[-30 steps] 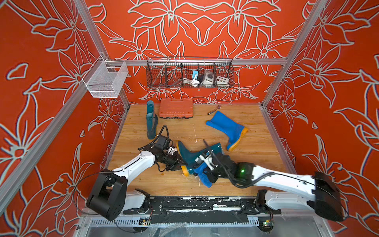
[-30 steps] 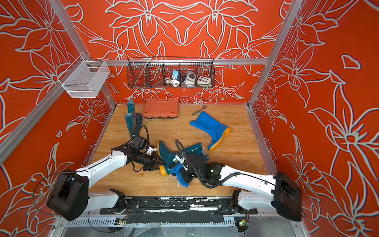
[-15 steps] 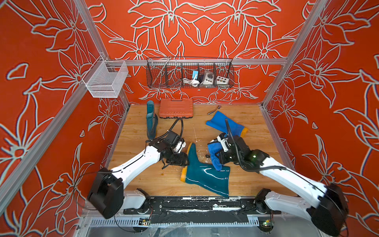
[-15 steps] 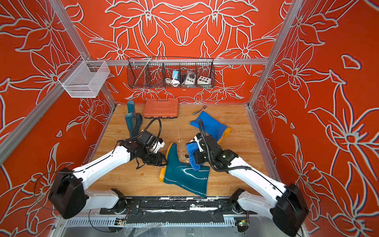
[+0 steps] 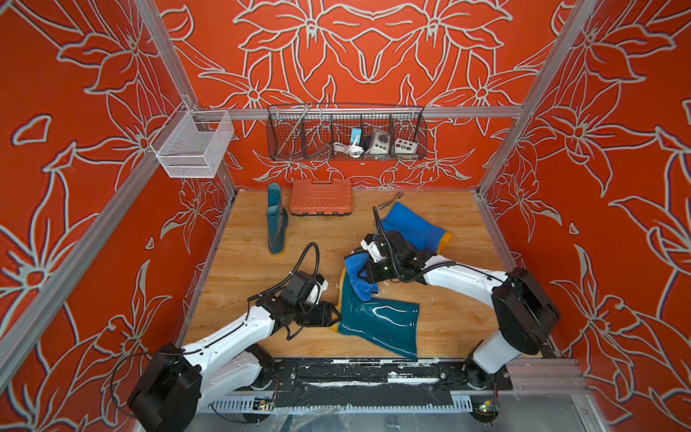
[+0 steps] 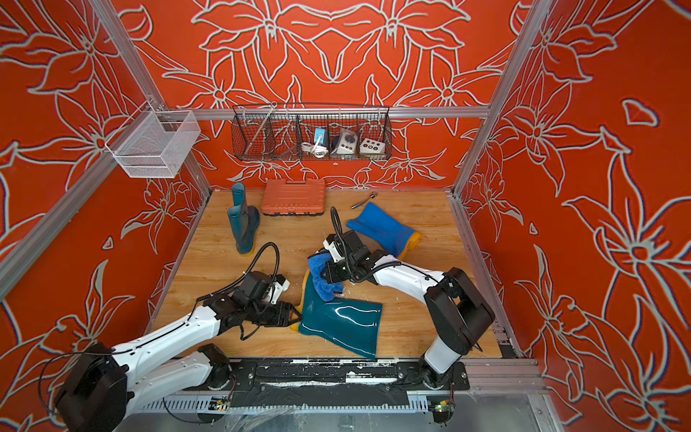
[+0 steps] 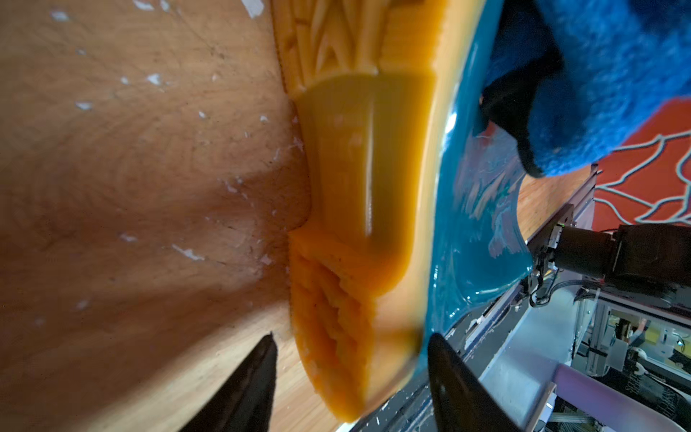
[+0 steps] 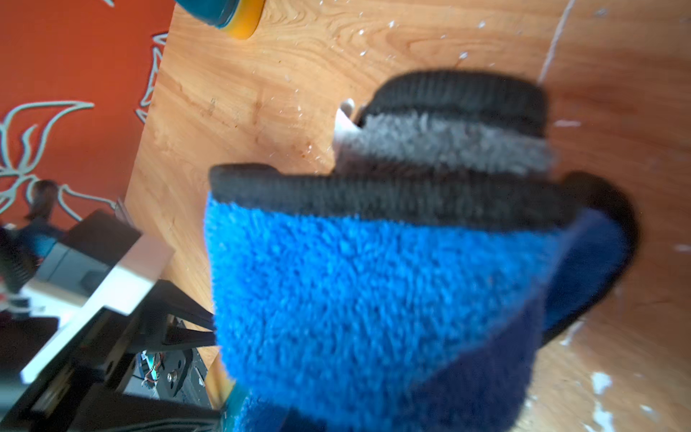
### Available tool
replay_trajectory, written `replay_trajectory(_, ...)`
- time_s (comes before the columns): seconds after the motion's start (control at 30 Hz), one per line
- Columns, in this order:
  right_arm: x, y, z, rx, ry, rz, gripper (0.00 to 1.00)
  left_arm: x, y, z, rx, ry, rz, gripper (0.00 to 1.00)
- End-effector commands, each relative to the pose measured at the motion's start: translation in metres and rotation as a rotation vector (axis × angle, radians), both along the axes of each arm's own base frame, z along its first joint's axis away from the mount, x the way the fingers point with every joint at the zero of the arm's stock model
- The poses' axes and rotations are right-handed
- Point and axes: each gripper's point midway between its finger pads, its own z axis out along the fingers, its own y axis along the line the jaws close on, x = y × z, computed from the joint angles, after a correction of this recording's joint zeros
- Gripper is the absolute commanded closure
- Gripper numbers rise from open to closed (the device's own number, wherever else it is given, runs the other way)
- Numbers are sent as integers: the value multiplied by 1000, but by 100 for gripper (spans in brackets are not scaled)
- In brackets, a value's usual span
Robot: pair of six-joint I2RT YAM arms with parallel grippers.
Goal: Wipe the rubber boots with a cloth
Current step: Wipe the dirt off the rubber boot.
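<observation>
One dark teal rubber boot (image 5: pixel 377 318) (image 6: pixel 340 325) lies on its side near the front, its orange sole (image 7: pixel 355 209) turned toward my left arm. My left gripper (image 5: pixel 332 318) (image 7: pixel 351 338) is open, its fingers either side of the heel, with a gap on one side. My right gripper (image 5: pixel 364 276) (image 6: pixel 329 275) is shut on the blue fuzzy cloth (image 5: pixel 357 278) (image 8: pixel 374 299), which rests on this boot's foot. A second teal boot (image 5: pixel 276 228) stands upright at the back left. The bright blue boot (image 5: pixel 411 228) lies behind my right arm.
An orange ribbed case (image 5: pixel 321 197) lies by the back wall, with a small metal tool (image 5: pixel 389 202) to its right. A black wire basket (image 5: pixel 346 132) and a white mesh basket (image 5: pixel 190 144) hang on the walls. The black base rail (image 5: pixel 355 374) runs along the front.
The teal boot went from raised between both grippers to lying flat. My left gripper opened and dropped to the heel. My right gripper swung the cloth away, then back onto the boot's foot.
</observation>
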Motion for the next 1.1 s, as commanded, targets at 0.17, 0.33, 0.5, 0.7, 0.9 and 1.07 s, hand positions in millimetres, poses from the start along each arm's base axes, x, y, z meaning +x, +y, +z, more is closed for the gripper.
replay_trajectory(0.17, -98, -26, -45, -53, 151, 89, 100, 16, -13, -5, -23, -10, 1, 72)
replay_trajectory(0.33, -53, -33, -19, -77, 29, 47, 100, 18, -13, -5, -2, -18, -23, 94)
replay_trajectory(0.5, 10, -15, -2, -56, -28, 9, 100, 19, -13, 1, 6, -32, -41, 100)
replay_trajectory(0.7, -46, 10, -27, -60, 85, 149, 100, 26, -8, 3, 58, -64, -34, 100)
replay_trajectory(0.9, -113, -19, -54, -83, 179, 155, 100, 29, -9, 0, 65, -41, -22, 100)
replay_trajectory(1.07, -92, -3, -34, -109, 80, 232, 100, 26, -7, -5, 55, -30, 5, 100)
